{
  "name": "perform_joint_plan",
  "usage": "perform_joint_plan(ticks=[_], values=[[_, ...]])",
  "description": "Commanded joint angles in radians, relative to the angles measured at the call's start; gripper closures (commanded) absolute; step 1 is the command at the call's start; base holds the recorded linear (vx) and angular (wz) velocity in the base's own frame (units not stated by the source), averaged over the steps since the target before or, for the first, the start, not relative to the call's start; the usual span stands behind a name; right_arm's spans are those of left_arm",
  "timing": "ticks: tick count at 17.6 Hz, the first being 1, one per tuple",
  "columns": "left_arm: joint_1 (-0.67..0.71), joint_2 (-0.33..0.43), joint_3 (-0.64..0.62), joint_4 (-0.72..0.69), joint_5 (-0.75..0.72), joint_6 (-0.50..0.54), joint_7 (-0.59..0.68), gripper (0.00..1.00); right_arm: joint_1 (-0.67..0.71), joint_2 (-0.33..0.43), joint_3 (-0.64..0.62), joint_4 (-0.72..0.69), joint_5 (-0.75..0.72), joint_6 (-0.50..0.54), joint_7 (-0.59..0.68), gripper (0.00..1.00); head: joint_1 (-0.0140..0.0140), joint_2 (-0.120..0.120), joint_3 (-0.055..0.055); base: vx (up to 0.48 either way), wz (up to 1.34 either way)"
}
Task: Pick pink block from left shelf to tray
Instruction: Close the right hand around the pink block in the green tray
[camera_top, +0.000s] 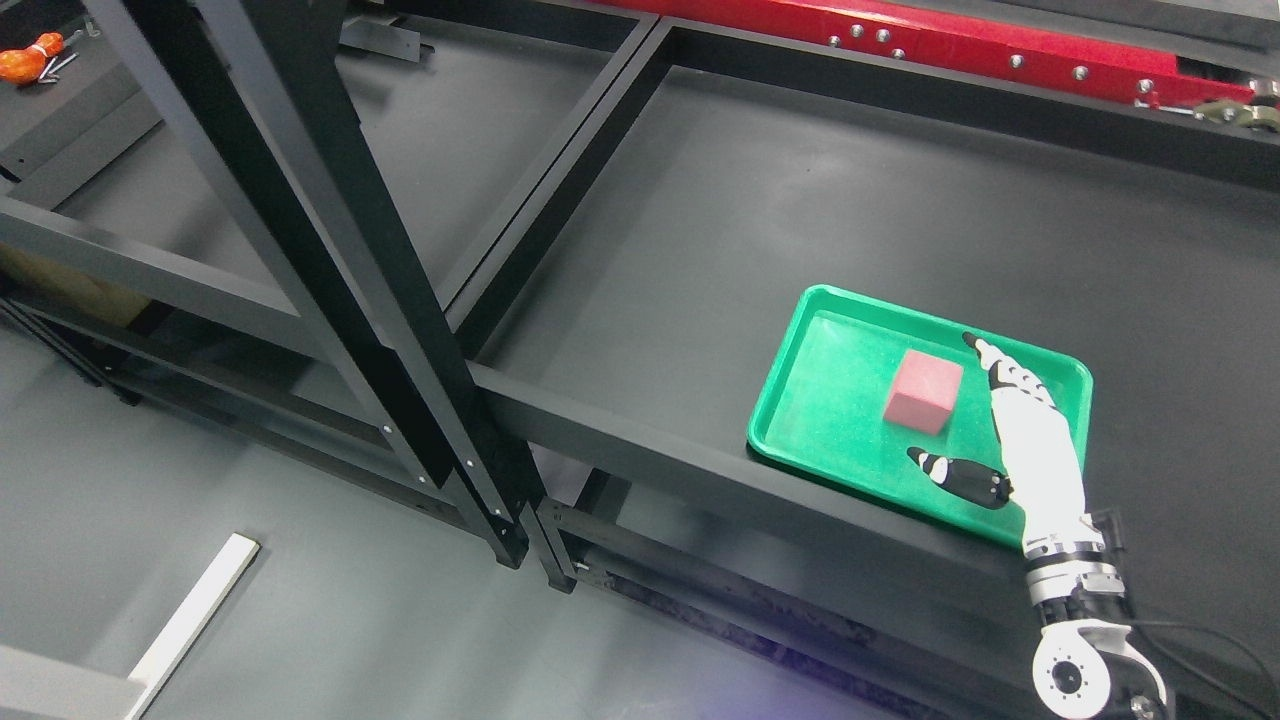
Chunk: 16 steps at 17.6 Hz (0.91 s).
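Matte dark-grey shelf deck (760, 220) inside a black metal frame (330, 250); red beam (950, 45) along the far edge; grey floor below. Green plastic tray (820, 400), rounded corners, sits at the deck's near edge; pink block (923, 391), a cube with no long axis, rests mid-tray, faces slightly skewed to the rim. Right hand (1010, 430) beside it, fingers spread, holding nothing.

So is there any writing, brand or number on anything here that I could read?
None can be read. The pink cube-shaped block, the green plastic tray, the black metal shelf frame, the red bolted beam and the robot's white right hand bear no visible text.
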Motion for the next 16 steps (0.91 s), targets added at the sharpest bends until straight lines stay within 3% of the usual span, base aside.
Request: perform_joint_plan(ticks=[1,16], values=[[0.009,0.017,0.000,0.000,-0.002,-0.001,-0.001,0.00,0.003,-0.009,0.002,0.017,0.003,0.001,0.044,0.01,0.0000,0.000,0.000,0.223,0.08],[0.009,0.017,0.000,0.000,-0.002,-0.001,-0.001,0.00,0.075,-0.086,-0.001,0.042,0.000,-0.008,0.068,0.01,0.0000,0.000,0.000,0.124,0.06]])
